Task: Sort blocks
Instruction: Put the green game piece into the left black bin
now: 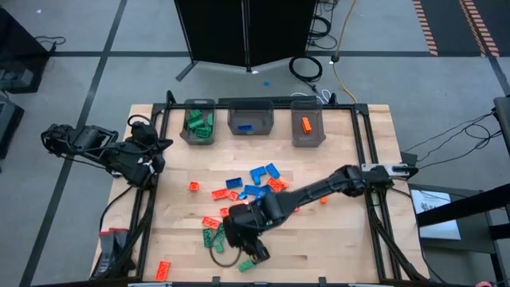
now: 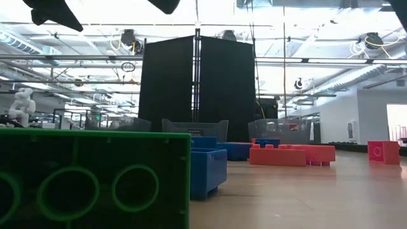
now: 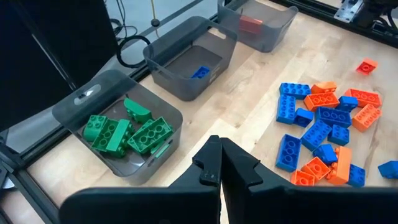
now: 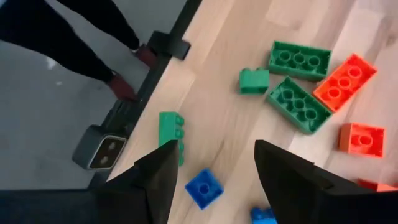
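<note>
Green, blue, orange-red blocks (image 1: 253, 185) scattered mid-table

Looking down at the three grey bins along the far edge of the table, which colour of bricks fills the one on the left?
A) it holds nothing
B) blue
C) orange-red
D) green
D: the left bin holds a heap of green bricks, while the middle bin has a single blue brick and the right bin an orange-red brick.

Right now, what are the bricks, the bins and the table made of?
The bricks look like hard, smooth plastic: bright solid colours, moulded round studs, a slight shine. The bins seem to be thin grey plastic, see-through enough that the blocks inside show through the walls. The table looks like pale wood, with long plank seams and grain, probably sealed, since it is faintly glossy.
</note>
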### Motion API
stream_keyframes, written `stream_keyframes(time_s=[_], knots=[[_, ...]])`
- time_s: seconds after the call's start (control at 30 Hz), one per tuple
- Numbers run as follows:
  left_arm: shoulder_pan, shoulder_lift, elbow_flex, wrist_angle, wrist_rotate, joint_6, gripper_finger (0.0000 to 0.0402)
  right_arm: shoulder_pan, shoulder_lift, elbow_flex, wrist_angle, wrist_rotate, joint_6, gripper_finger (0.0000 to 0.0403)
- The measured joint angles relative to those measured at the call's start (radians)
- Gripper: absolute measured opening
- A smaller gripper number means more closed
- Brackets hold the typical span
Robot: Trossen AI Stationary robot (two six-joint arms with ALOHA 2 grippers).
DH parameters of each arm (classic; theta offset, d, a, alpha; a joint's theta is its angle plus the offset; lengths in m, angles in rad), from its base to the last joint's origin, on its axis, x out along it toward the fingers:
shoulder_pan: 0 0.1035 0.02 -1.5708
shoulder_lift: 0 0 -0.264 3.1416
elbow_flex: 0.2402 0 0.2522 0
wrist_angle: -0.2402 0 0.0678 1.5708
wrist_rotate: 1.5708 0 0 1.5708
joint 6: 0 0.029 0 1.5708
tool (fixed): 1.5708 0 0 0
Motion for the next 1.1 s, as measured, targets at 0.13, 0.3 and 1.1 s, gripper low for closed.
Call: stream_keyframes(time_s=[0.13,0.3,1.1], knots=[[0.000,0.000,0.000,0.000,0.000,0.000,0.0000,0.031,0.032,0.000,0.029,0.021,0.031,0.0206],[0.000,0.000,0.000,0.000,0.003,-0.002,0.0000,0.061,0.098,0.000,0.067,0.018,0.052,0.0206],[0.000,0.000,0.000,-0.023,0.007,-0.001,0.0000,0.111,0.162,-0.090,0.272,-0.017,0.132,0.0206]])
